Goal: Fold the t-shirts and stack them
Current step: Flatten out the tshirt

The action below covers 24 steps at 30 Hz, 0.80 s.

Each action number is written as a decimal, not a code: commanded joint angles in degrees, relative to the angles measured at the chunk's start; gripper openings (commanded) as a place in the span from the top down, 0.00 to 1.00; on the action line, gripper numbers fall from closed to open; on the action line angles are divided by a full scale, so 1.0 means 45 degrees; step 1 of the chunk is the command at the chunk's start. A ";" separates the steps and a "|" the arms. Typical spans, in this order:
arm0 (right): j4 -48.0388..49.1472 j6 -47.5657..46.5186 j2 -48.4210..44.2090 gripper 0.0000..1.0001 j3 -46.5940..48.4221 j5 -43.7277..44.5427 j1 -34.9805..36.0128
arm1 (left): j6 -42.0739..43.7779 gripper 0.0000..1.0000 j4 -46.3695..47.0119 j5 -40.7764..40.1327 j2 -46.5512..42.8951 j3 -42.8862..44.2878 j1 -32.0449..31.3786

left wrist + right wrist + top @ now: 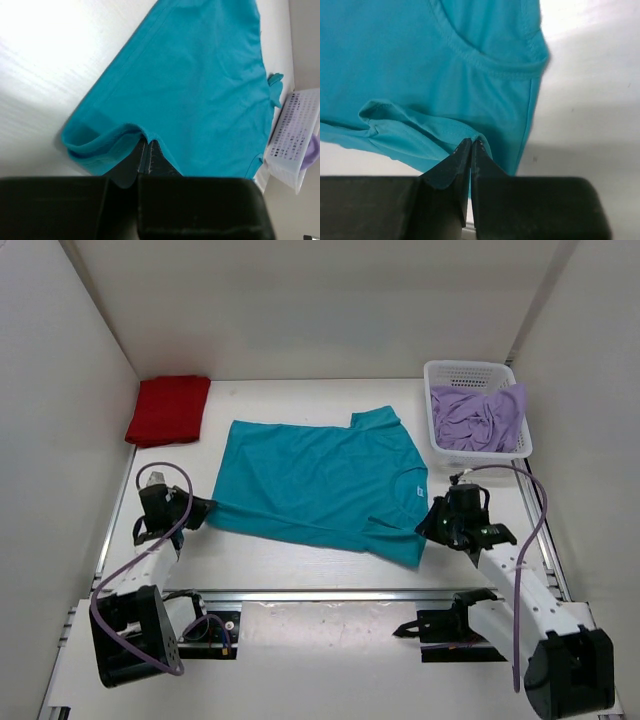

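A teal-blue t-shirt [320, 480] lies spread across the middle of the table. My left gripper [205, 508] is shut on its near left corner, the hem bunched at the tips [147, 141]. My right gripper [425, 525] is shut on its near right corner by the collar, cloth pinched at the tips [472, 142]. A folded red t-shirt [167, 410] rests at the far left. A crumpled lavender t-shirt [480, 418] fills the basket at the far right.
The white mesh basket [440, 370] stands at the far right by the wall; its side [292, 140] shows in the left wrist view. White walls close in left, back and right. A metal rail [330, 593] runs along the near edge.
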 commanded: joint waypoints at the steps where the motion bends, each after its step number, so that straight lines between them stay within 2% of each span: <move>1: 0.1955 -0.1126 0.1132 1.00 0.1415 0.0022 -0.0345 | -0.0758 1.00 0.1100 -0.0653 0.0446 0.1184 -0.0405; 8: 0.4061 -0.1420 0.3829 1.00 0.3038 0.0687 -0.0228 | -0.0974 1.00 0.1589 -0.1687 0.2358 0.2709 -0.1088; 15: 0.5140 -0.1947 0.7088 1.00 0.4756 0.0629 -0.0443 | -0.1461 1.00 0.2234 -0.1455 0.5055 0.3373 -0.1050; 17: 0.5238 -0.2045 0.7657 1.00 0.5109 0.0765 -0.0366 | -0.1521 0.95 0.2312 -0.1261 0.5622 0.3568 -0.1011; 19: 0.5647 -0.2085 0.8244 1.00 0.5558 0.0843 -0.0502 | -0.1657 0.84 0.2584 -0.1220 0.5664 0.3590 -0.0739; 20: 0.5804 -0.2123 0.8363 0.99 0.5618 0.0921 -0.0463 | -0.1600 0.77 0.2625 -0.1181 0.5470 0.3570 -0.0776; 21: 0.5806 -0.2123 0.8480 0.98 0.5870 0.0902 -0.0482 | -0.1600 0.75 0.2548 -0.1278 0.5178 0.3667 -0.0680; 24: 0.5942 -0.2143 0.8773 0.94 0.6475 0.0882 -0.0462 | -0.1366 0.62 0.2333 -0.1824 0.4066 0.3590 -0.0951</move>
